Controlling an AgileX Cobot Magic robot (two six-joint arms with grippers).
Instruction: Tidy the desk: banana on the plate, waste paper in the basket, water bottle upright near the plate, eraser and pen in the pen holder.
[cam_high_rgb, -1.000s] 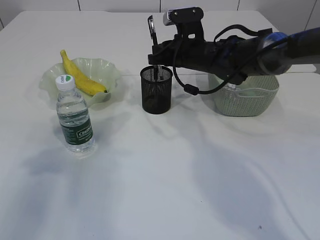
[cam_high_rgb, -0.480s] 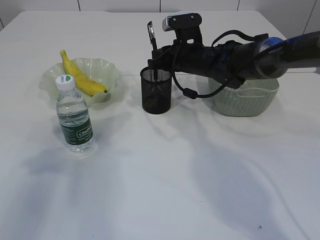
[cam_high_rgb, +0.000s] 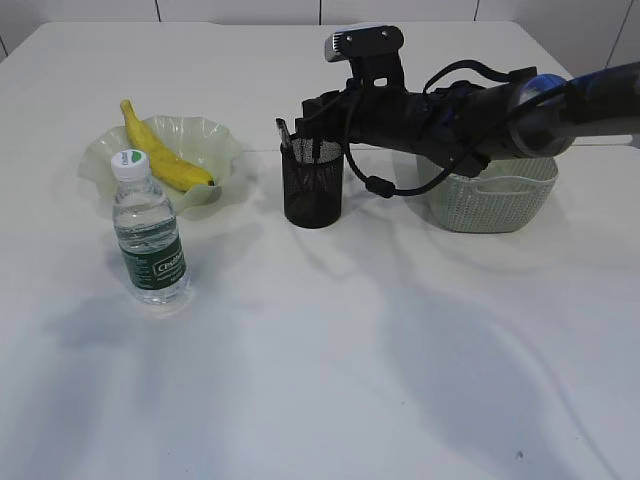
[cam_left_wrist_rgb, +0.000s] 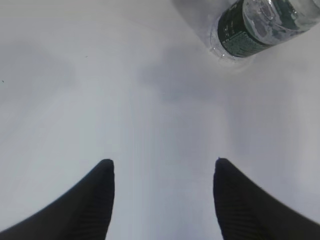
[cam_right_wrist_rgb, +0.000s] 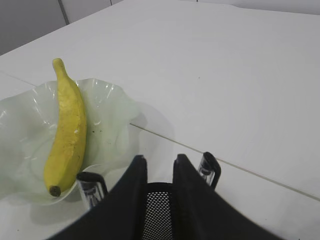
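Observation:
My right gripper (cam_high_rgb: 316, 112) (cam_right_wrist_rgb: 159, 159) hangs just above the black mesh pen holder (cam_high_rgb: 312, 185) (cam_right_wrist_rgb: 160, 212), jaws slightly open with nothing between them. A pen (cam_high_rgb: 284, 134) (cam_right_wrist_rgb: 91, 189) stands in the holder, leaning on its left rim. A second pen top (cam_right_wrist_rgb: 210, 168) sticks up at the right rim. The banana (cam_high_rgb: 165, 155) (cam_right_wrist_rgb: 67, 130) lies on the pale green plate (cam_high_rgb: 225, 140) (cam_right_wrist_rgb: 112, 107). The water bottle (cam_high_rgb: 148, 235) (cam_left_wrist_rgb: 260, 22) stands upright in front of the plate. My left gripper (cam_left_wrist_rgb: 163, 162) is open over bare table. Eraser and waste paper are hidden.
A pale green woven basket (cam_high_rgb: 490, 200) stands right of the pen holder, partly behind my right arm (cam_high_rgb: 470, 105). The white table (cam_high_rgb: 350, 350) stretches wide toward the front.
The pen that my right gripper held upright above the holder has dropped in and now leans on the left rim. The right jaws have parted.

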